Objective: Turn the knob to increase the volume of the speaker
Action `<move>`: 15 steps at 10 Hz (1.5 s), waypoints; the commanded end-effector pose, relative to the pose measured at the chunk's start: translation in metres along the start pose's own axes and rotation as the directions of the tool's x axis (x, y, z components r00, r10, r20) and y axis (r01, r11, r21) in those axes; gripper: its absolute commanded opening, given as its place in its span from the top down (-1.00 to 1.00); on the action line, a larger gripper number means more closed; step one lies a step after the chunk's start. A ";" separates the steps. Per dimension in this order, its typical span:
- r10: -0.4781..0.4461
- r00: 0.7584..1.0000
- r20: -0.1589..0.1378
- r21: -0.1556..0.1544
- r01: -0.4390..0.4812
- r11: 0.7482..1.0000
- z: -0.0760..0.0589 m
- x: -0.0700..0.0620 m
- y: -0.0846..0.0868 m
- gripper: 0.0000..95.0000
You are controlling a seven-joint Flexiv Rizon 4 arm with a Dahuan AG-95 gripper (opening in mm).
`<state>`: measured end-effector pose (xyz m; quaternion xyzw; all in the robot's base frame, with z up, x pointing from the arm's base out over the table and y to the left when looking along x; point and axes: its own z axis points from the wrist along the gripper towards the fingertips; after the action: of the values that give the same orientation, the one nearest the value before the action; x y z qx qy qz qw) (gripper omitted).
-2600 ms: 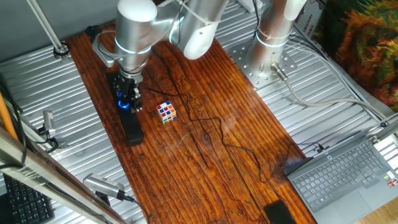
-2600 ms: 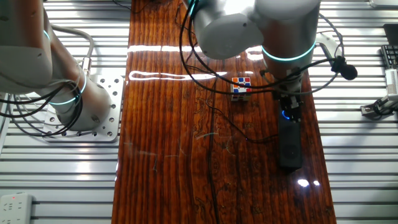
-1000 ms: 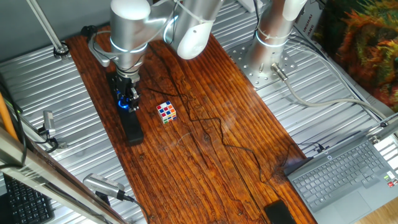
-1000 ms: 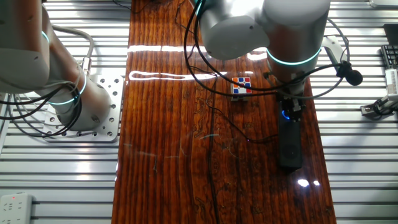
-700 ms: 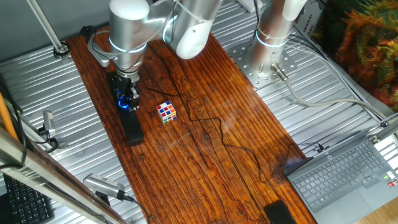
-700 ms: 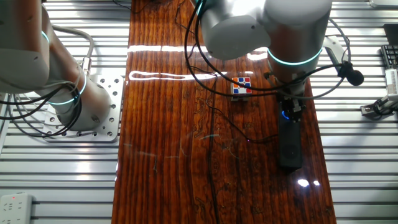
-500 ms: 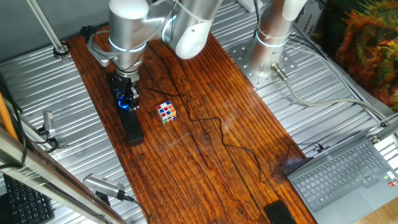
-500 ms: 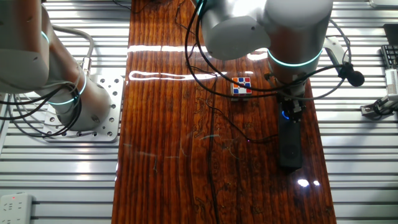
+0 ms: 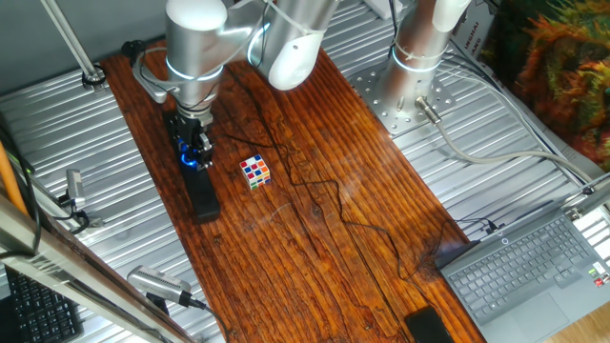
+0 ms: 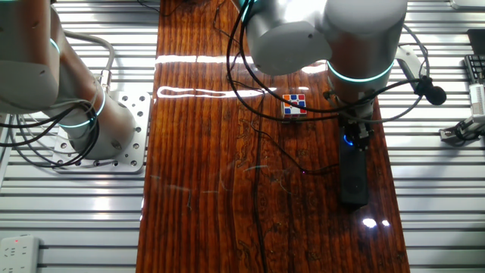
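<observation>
Where the long, matte black bar-shaped speaker (image 9: 197, 181) lies on the striped brown wooden bench (image 9: 315, 200), I hang straight over its far end in one fixed view, my jaws (image 9: 194, 152) pointing down onto the small round black knob (image 9: 192, 160) ringed in glowing blue. The knob sits directly beneath me, not off to either side, and the bar's long axis runs away from it toward the bench's near edge. My fingers appear closed around the knob, though the blue glare hides the actual contact. The small multicoloured puzzle cube (image 9: 254, 171) stands near, apart from the bar.

From the other fixed view, my wrist covers most of the jaws (image 10: 355, 129); the blue glow of the knob (image 10: 349, 139) shows just under them, and the speaker (image 10: 353, 178) stretches away below. The cube (image 10: 294, 105) lies off to one side. No containers are in sight.

I judge the turn must be about a vertical axis.
</observation>
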<state>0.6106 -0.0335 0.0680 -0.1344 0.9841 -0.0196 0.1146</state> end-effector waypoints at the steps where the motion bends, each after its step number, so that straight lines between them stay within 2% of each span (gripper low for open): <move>1: 0.003 1.000 -0.003 -0.007 -0.003 1.000 -0.001 -0.001 0.000 -0.20; 9: 0.014 1.000 -0.012 -0.025 -0.015 1.000 0.000 0.001 -0.002 -0.20; 10: 0.013 1.000 -0.011 -0.026 -0.014 1.000 0.000 0.001 -0.002 0.20; 15: 0.014 1.000 -0.011 -0.029 -0.014 0.999 0.000 0.001 -0.002 0.20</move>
<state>0.6104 -0.0361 0.0680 -0.1292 0.9858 -0.0059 0.1072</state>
